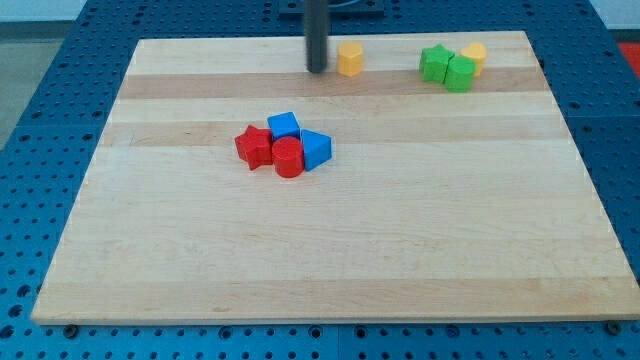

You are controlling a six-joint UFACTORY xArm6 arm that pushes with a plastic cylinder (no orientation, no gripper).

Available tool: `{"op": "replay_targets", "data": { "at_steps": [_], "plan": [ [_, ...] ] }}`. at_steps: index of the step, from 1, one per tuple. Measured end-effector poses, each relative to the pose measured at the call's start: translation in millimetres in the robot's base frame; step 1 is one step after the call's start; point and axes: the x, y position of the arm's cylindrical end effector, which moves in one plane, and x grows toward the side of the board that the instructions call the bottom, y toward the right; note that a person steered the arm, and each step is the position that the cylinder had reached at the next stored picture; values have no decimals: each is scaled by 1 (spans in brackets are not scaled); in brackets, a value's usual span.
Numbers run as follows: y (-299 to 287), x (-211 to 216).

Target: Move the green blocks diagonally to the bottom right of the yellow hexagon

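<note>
The yellow hexagon (pixel 350 58) stands near the view's top, a little right of centre. My tip (pixel 317 70) rests on the board just left of it, a small gap between them. A green star (pixel 434 62) and a green cylinder sit together at the view's top right, well to the right of the hexagon. A second yellow block (pixel 474 53) touches the green pair from behind; its shape is partly hidden.
A cluster lies left of the board's centre: a red star (pixel 254 147), a red cylinder (pixel 288 158), a blue cube (pixel 284 126) and a blue wedge (pixel 316 149). The wooden board (pixel 330 250) lies on a blue perforated table.
</note>
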Motion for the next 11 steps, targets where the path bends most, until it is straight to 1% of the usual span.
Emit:
{"op": "replay_targets", "data": {
  "at_steps": [1, 2, 3, 4, 5, 6, 7, 8, 9, 10, 11],
  "plan": [
    [2, -26],
    [70, 12],
    [109, 55],
    [122, -7],
    [182, 3],
    [207, 41],
    [206, 73],
    [218, 71],
    [266, 64],
    [296, 85],
    [252, 108]
  ]
}}
